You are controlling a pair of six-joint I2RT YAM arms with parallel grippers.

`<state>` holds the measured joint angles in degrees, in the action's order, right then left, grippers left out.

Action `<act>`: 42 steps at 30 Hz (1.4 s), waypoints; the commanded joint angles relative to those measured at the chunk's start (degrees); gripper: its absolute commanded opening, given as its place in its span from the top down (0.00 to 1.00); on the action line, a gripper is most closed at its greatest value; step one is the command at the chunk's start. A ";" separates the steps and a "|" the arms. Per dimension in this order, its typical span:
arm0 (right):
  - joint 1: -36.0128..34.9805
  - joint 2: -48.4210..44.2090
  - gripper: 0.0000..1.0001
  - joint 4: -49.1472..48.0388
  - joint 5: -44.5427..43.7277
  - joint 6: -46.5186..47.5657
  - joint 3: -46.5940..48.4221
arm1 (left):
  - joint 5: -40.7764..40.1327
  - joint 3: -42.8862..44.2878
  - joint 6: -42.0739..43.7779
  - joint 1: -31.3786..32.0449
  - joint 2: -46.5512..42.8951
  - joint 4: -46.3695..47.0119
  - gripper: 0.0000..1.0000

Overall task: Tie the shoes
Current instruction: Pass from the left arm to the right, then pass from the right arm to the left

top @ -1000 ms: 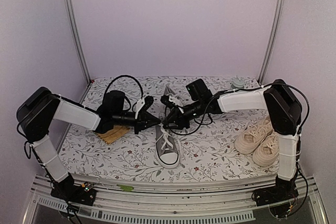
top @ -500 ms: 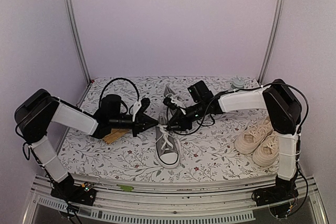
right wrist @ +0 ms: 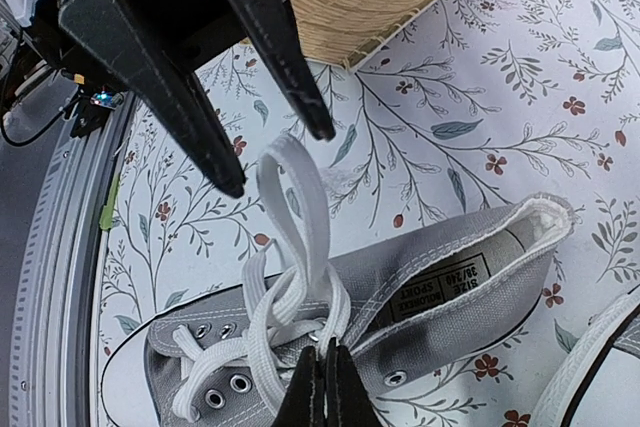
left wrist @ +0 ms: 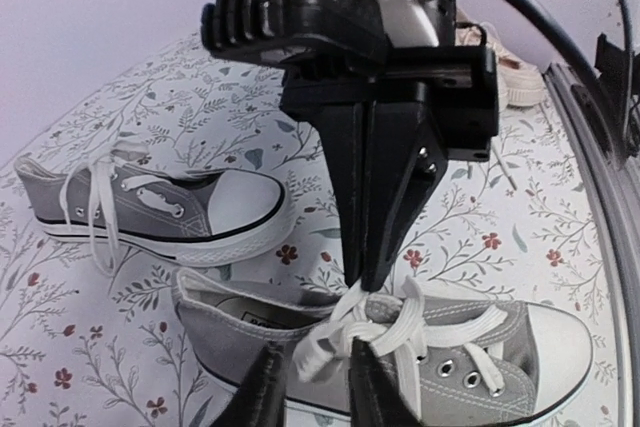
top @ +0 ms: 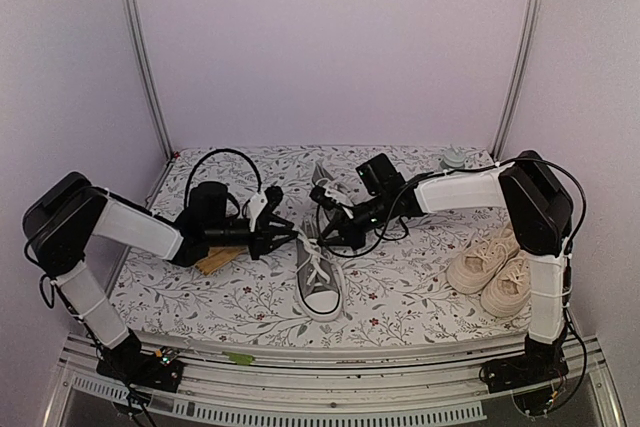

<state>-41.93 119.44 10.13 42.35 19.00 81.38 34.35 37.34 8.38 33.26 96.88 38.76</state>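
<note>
Left end effector (left wrist: 315,387), fingers slightly parted, straddles a white lace loop (left wrist: 322,345). Right end effector (right wrist: 322,387), clenched shut, touches the knot (right wrist: 300,307) on the grey shoe (top: 318,282), which sits mid-table (top: 400,287), toe toward the front edge.

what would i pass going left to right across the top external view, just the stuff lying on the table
woven tray -> near grey sneaker -> cream sneaker pair

Tray (top: 213,258) left of near shoe (top: 320,285)
</note>
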 commanded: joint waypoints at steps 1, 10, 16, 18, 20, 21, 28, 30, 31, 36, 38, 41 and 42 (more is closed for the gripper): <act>-0.32 -1.50 0.99 1.34 0.57 1.38 1.41 | -5.66 -0.46 9.05 0.34 -3.63 -4.93 0.61; -0.77 -1.52 0.99 1.10 1.25 1.48 1.81 | -1.22 5.77 26.21 2.25 -3.43 -19.53 0.33; -0.72 -1.31 0.99 3.07 -0.04 2.94 3.08 | 1.15 10.88 28.08 2.17 2.79 -22.69 0.34; -0.74 -1.31 0.99 3.12 1.09 2.97 3.40 | 3.99 11.66 28.27 2.21 3.89 -22.97 0.34; -0.72 -1.23 0.99 3.44 1.15 3.29 3.67 | 6.07 13.11 28.44 2.25 5.03 -25.12 0.34; -0.72 -1.22 0.99 3.49 0.67 3.46 3.69 | 6.50 13.46 28.42 2.25 5.33 -25.25 0.34; -0.72 -1.01 0.99 3.14 0.96 2.99 3.86 | 2.08 14.42 27.13 3.13 7.22 -22.22 0.38; -0.75 -1.04 0.99 3.06 0.90 3.00 3.83 | 2.06 14.64 26.59 3.13 7.51 -21.97 0.42; -0.73 -1.05 0.99 2.88 0.97 2.93 3.79 | 2.25 14.73 26.44 3.20 7.67 -21.94 0.44; -0.73 -1.16 0.99 2.80 0.98 2.94 3.95 | 1.42 15.39 24.38 3.82 8.08 -21.57 0.63; -0.71 -1.31 0.99 2.90 1.29 2.95 3.96 | 0.96 14.83 22.97 3.86 7.71 -19.83 0.69; -0.72 -1.25 0.99 3.08 1.66 2.97 3.95 | 0.89 13.28 21.56 3.91 6.92 -17.05 0.78; -0.72 -1.23 0.99 3.17 1.64 2.97 3.96 | 1.00 12.92 21.12 3.91 6.84 -16.54 0.79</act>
<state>-42.37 119.44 12.86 42.52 21.76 83.94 35.59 51.44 32.25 36.51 104.40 17.87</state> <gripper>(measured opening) 0.012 0.232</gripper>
